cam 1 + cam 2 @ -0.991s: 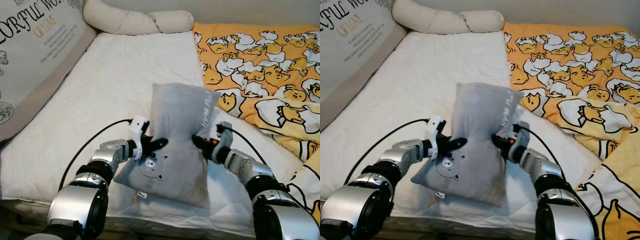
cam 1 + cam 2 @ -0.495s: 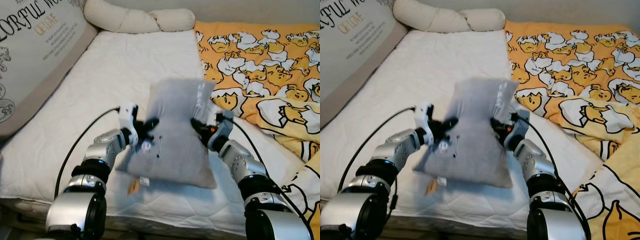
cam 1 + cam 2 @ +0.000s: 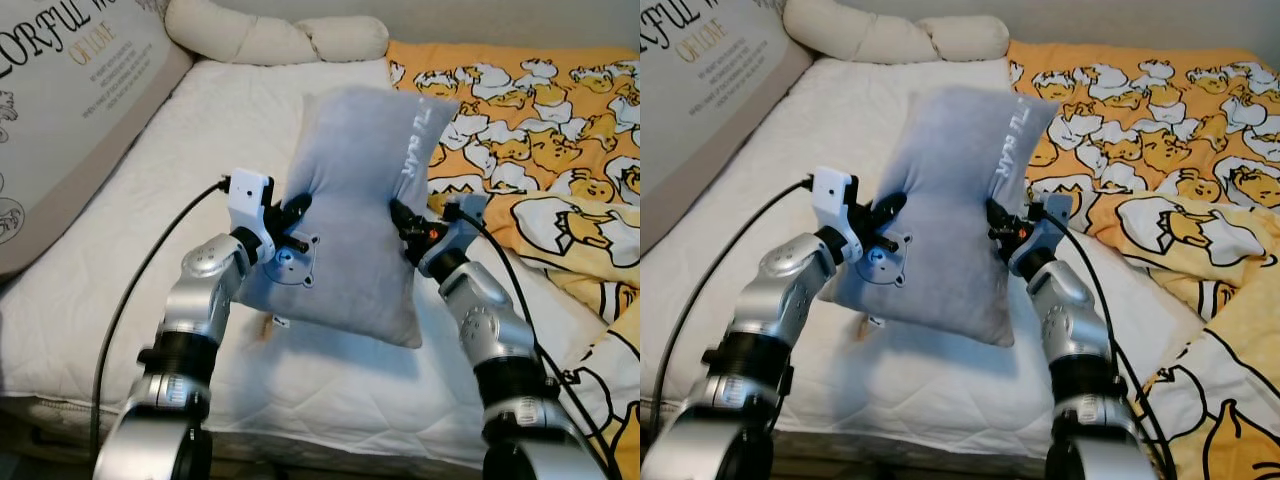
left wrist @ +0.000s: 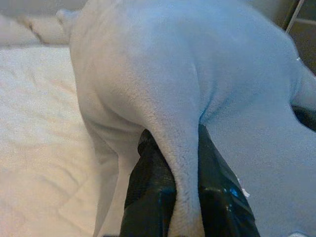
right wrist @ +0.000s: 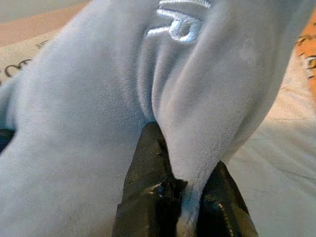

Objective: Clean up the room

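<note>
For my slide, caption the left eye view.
Both grippers, left and right, hold a gray pillow above the bed.

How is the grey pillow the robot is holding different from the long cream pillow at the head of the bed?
The grey pillow is held off the mattress, pinched by the left gripper and right gripper; the cream pillow lies untouched against the wall. The grey pillow is rectangular with white lettering and a bear patch; the cream pillow is long, rounded and plain. Both look soft.

head stereo looking down, wrist close-ups
</note>
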Robot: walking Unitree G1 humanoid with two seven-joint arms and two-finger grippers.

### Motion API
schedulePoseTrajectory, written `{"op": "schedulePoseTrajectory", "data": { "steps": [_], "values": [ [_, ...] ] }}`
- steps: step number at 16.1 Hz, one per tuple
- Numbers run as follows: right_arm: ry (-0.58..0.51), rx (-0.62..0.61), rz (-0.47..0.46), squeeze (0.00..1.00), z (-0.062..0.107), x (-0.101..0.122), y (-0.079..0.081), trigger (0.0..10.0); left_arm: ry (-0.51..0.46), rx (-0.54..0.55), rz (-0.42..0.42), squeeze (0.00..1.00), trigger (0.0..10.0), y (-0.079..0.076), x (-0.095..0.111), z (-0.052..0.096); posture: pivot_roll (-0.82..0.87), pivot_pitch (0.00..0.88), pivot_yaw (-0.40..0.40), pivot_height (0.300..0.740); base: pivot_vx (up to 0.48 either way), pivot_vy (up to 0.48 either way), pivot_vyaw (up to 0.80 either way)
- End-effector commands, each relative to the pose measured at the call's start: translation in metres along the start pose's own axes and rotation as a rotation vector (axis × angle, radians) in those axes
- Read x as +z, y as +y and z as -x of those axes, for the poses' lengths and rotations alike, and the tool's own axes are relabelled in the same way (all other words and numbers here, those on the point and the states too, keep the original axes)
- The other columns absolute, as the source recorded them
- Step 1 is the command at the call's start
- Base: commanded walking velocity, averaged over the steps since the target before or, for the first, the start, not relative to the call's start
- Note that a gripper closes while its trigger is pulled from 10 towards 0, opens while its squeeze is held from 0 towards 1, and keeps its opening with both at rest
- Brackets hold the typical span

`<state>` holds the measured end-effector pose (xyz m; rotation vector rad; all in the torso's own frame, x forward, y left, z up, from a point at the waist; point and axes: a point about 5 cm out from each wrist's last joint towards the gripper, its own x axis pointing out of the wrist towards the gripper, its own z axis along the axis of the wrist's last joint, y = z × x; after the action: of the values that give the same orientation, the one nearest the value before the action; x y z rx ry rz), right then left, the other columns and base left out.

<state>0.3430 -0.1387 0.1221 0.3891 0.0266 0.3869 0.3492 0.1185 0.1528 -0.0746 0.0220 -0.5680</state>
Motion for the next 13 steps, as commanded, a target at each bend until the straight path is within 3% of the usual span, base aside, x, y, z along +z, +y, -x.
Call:
{"op": "schedulePoseTrajectory", "data": {
  "steps": [1, 2, 3, 9, 13],
  "values": [
    [-0.047, -0.012, 0.033, 0.00, -0.001, 0.012, 0.003, 0.0, -0.032, 0.006, -0.040, 0.00, 0.0, -0.002, 0.011, 0.001, 0.04, 0.000, 0.019, 0.740, 0.000, 0.000, 0.00],
    [-0.048, -0.015, 0.027, 0.00, -0.001, 0.012, 0.004, 1.8, -0.049, 0.005, -0.047, 0.00, 0.0, -0.004, 0.012, 0.001, 0.04, 0.000, 0.017, 0.740, 0.000, 0.000, 0.00],
    [-0.025, -0.036, 0.041, 0.00, -0.002, 0.009, 0.007, 10.0, -0.070, 0.063, -0.072, 0.00, 10.0, -0.003, 0.016, 0.002, 0.04, 0.000, 0.020, 0.740, 0.000, 0.000, 0.00],
    [-0.009, -0.107, 0.031, 0.00, 0.005, 0.003, 0.008, 10.0, -0.028, 0.112, -0.096, 0.00, 10.0, 0.001, 0.014, 0.007, 0.05, 0.000, 0.025, 0.740, 0.000, 0.000, 0.00],
    [0.018, -0.142, 0.005, 0.00, 0.008, -0.003, 0.007, 10.0, 0.002, 0.125, -0.119, 0.00, 10.0, 0.004, 0.013, 0.009, 0.06, 0.000, 0.027, 0.740, 0.000, 0.302, -0.29]
  ]
}}
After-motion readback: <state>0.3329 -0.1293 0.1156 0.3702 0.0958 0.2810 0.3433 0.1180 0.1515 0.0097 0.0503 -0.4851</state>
